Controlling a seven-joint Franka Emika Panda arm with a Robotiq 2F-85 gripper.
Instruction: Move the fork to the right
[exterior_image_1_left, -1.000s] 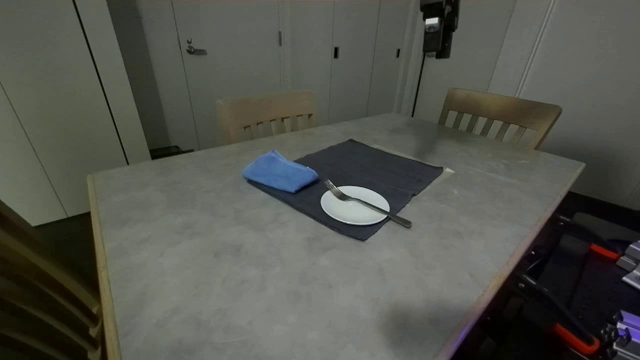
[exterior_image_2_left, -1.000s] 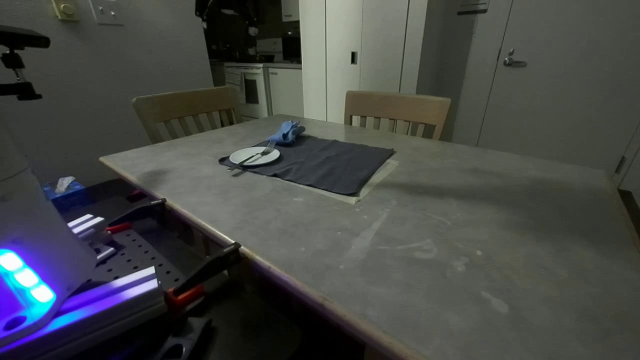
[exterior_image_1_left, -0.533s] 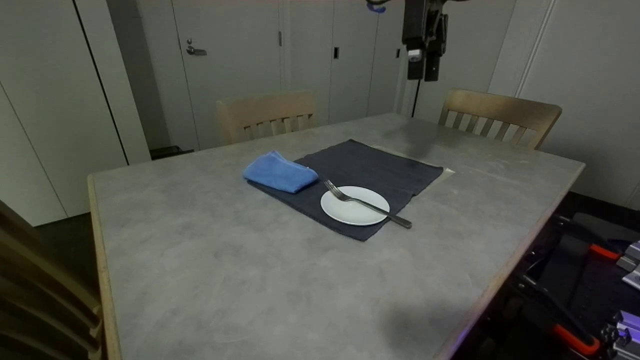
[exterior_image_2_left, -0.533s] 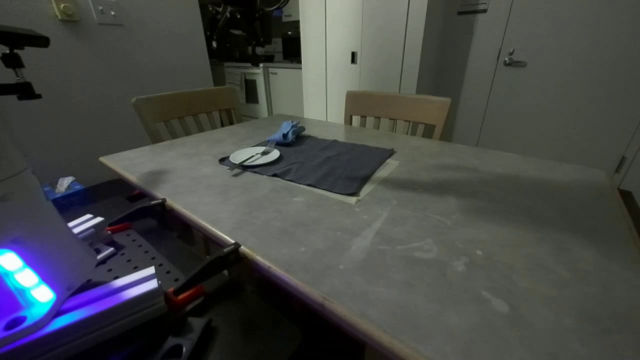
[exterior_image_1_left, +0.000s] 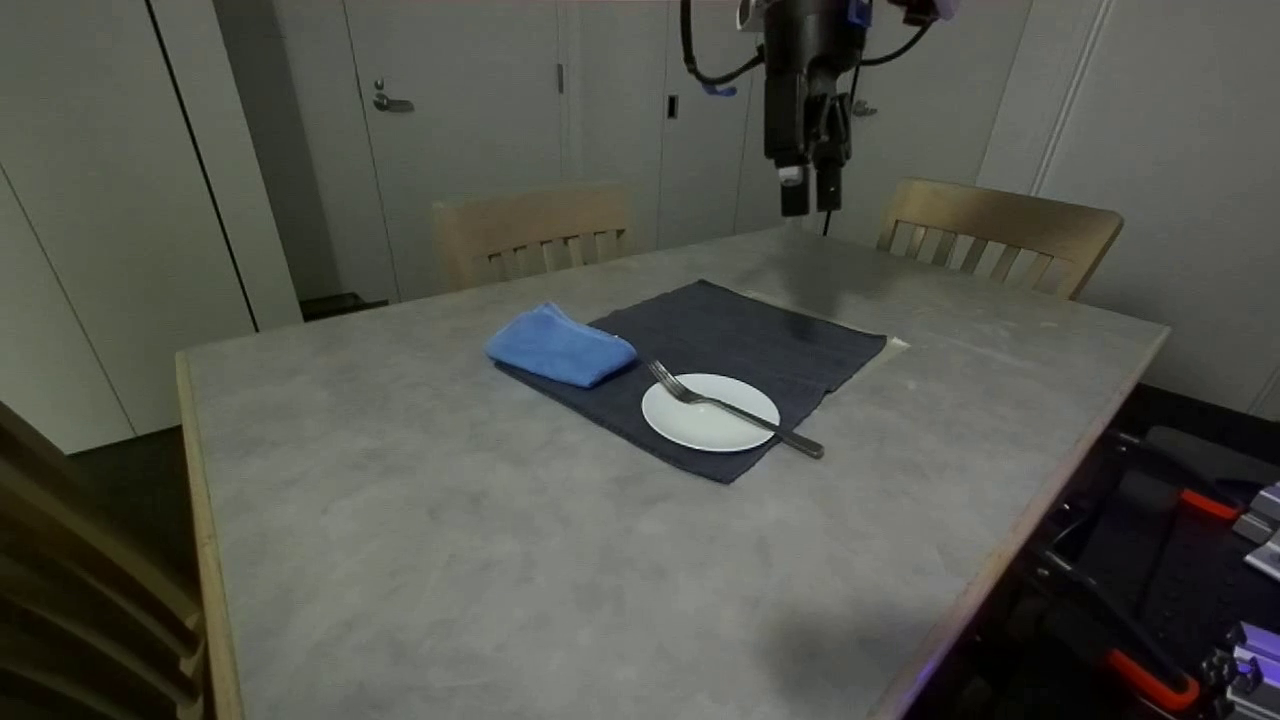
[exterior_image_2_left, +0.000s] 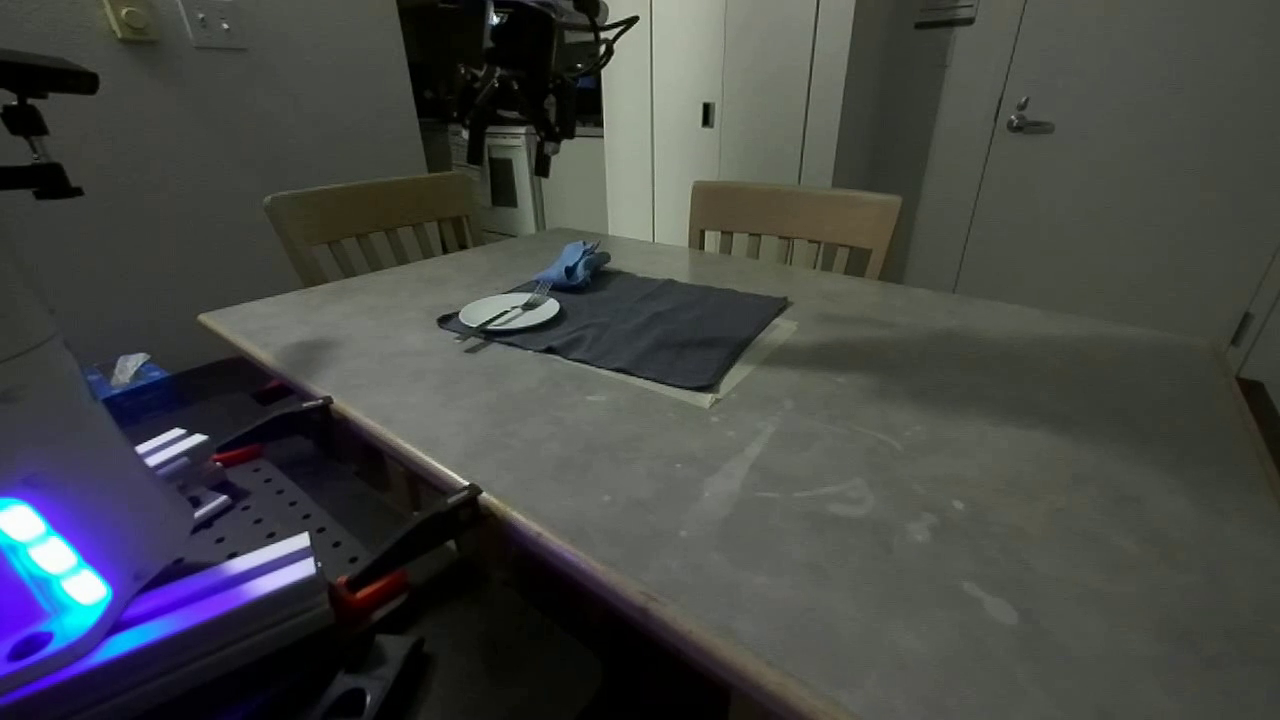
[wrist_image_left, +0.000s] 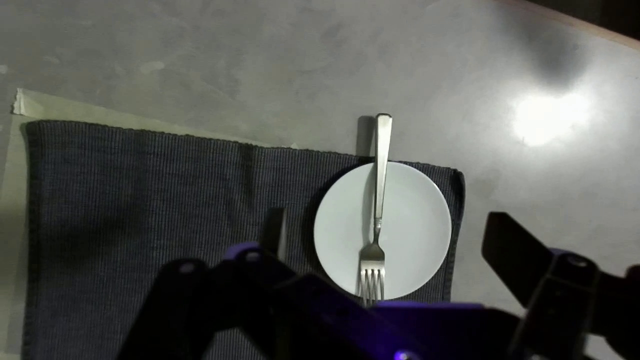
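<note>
The fork (exterior_image_1_left: 760, 421) is silver metal and lies across the round white plate (exterior_image_1_left: 695, 430) in both exterior views. Its tines reach past one rim and its handle end past the other. In the wrist view the fork (wrist_image_left: 381, 185) points handle up, and its tine tips come close to the dark gripper body at the bottom. My gripper (exterior_image_1_left: 811, 203) is open and empty, high above the table beyond the dark placemat. In the wrist view the gripper (wrist_image_left: 387, 235) has its fingers wide apart, one to each side of the plate (wrist_image_left: 415, 225). It also shows in an exterior view (exterior_image_2_left: 510, 160).
The plate stands on a corner of a dark placemat (exterior_image_1_left: 750, 335). A blue folded cloth (exterior_image_1_left: 560, 345) lies beside the plate at the placemat's edge. Pale tape (exterior_image_2_left: 760, 360) shows along the placemat's border. Wooden chairs (exterior_image_2_left: 795, 210) stand around the grey table (exterior_image_2_left: 900, 450).
My gripper has come down into view and moved left in an exterior view, with more of the arm now showing. The fork, plate and cloth have not moved.
</note>
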